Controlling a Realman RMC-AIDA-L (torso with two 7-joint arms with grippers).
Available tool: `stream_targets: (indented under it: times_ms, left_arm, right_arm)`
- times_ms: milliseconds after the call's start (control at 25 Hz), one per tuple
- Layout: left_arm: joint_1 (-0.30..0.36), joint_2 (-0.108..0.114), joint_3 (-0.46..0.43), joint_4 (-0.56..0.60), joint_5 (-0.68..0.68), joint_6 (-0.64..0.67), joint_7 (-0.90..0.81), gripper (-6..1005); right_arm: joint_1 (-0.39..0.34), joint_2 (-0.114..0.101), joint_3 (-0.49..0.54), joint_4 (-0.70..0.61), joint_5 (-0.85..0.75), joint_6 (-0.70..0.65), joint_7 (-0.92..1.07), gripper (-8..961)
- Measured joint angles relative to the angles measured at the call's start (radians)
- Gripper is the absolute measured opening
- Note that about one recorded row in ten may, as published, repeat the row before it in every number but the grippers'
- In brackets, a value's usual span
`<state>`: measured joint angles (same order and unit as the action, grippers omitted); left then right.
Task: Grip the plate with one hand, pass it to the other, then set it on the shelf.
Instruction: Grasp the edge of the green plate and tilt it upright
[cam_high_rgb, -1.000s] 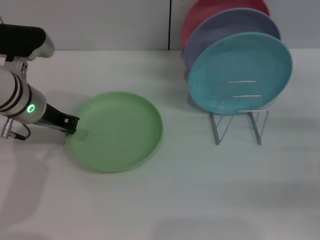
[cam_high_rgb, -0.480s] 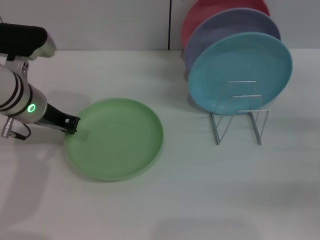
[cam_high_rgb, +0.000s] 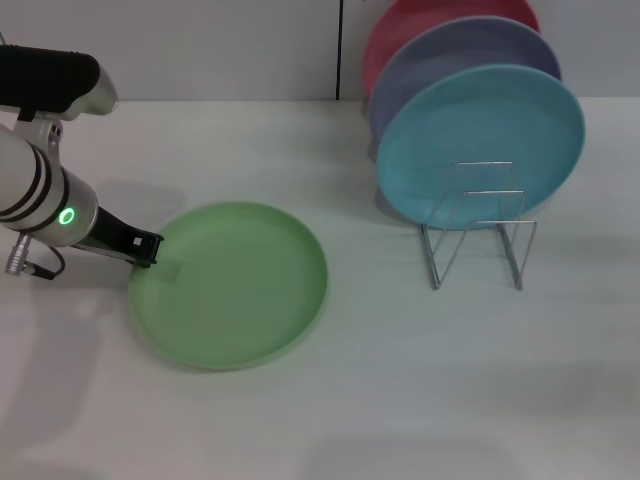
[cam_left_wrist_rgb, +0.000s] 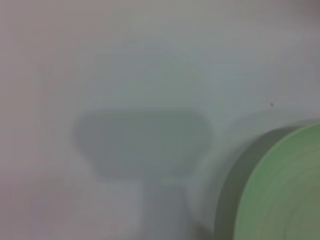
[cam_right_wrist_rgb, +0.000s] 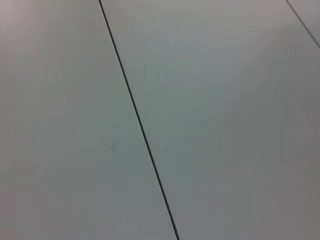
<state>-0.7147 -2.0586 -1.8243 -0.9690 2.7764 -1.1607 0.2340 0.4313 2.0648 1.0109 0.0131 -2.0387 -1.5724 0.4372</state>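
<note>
White tabletop (cam_high_rgb: 330, 400) fills the head view, with a pale wall behind it. On the robot's left, the left gripper (cam_high_rgb: 148, 248) is down low at the left edge of the green plate (cam_high_rgb: 230, 285). Its black tip is pinched shut on the plate's rim. A green light glows on its white cuff. The plate looks a little tilted, with a soft shadow under it. In the left wrist view, only a curved piece of the green plate (cam_left_wrist_rgb: 285, 190) shows, over a grey shadow on the table.

Off to the right, well apart from the plate, stands the wire shelf (cam_high_rgb: 480, 225). A blue plate (cam_high_rgb: 480, 140) leans in it. A purple plate (cam_high_rgb: 440, 55) stands behind that, and a red plate (cam_high_rgb: 420, 15) is at the back.

The right gripper is not seen.
</note>
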Motion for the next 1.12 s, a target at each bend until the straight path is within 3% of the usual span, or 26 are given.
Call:
stream_targets:
  times_ms: [360, 680, 920, 1040, 1120]
  left_arm:
    - [0.012, 0.000, 0.003, -0.011, -0.001, 0.011, 0.028, 46]
    - [0.088, 0.000, -0.043, -0.111, -0.046, -0.001, 0.084, 44]
    - [0.149, 0.000, -0.147, -0.120, -0.194, 0.007, 0.219, 40]
    - [0.229, 0.000, -0.204, -0.121, -0.362, 0.054, 0.351, 34]
    - [0.249, 0.000, -0.217, -0.121, -0.404, 0.065, 0.386, 30]
  right_arm:
    - [0.001, 0.000, 0.000, -0.001, 0.000, 0.000, 0.000, 704]
    - [0.005, 0.000, 0.000, -0.004, 0.000, 0.006, 0.000, 704]
    - [0.010, -0.001, 0.000, -0.001, 0.000, 0.012, 0.000, 704]
    - [0.015, -0.001, 0.000, -0.002, 0.000, 0.013, 0.000, 704]
    - [0.017, -0.001, 0.000, -0.003, 0.000, 0.013, 0.000, 705]
